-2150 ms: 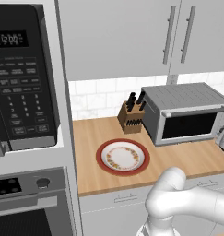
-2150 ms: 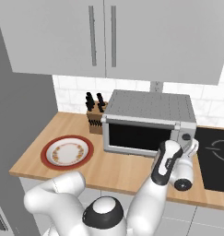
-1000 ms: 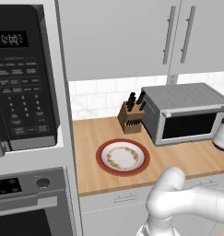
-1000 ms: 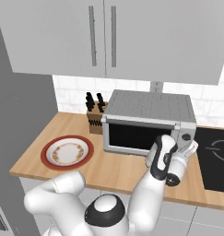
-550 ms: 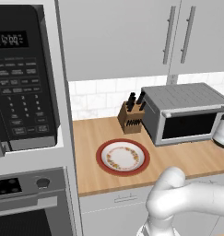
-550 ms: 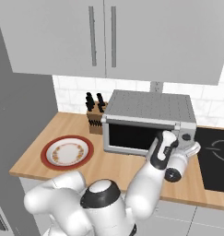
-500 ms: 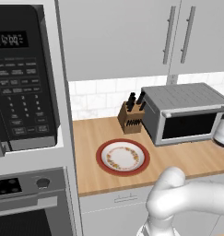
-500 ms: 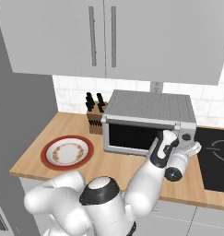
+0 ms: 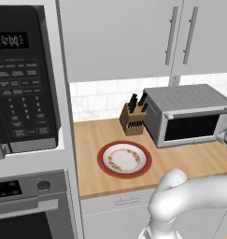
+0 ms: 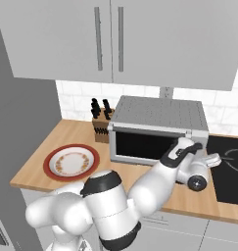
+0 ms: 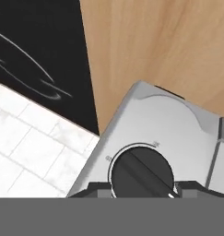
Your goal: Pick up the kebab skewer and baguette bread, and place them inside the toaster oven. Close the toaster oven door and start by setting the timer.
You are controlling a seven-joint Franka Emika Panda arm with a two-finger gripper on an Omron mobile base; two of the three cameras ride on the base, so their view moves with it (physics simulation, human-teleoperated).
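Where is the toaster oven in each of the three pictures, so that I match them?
Left base view: toaster oven at right middle, on the counter.
Right base view: centre, behind the arm.
Hand view: its grey panel with the black dial, bottom centre.
Shared landmark: knife block, left of the oven in both base views.

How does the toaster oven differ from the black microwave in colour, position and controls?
The toaster oven is silver-grey; the microwave is black. The toaster oven stands on the wooden counter beside the knife block; the microwave is built into the tall unit, above the wall oven. The toaster oven has a round black timer knob; the microwave has a keypad and a lit display. Both doors are closed.
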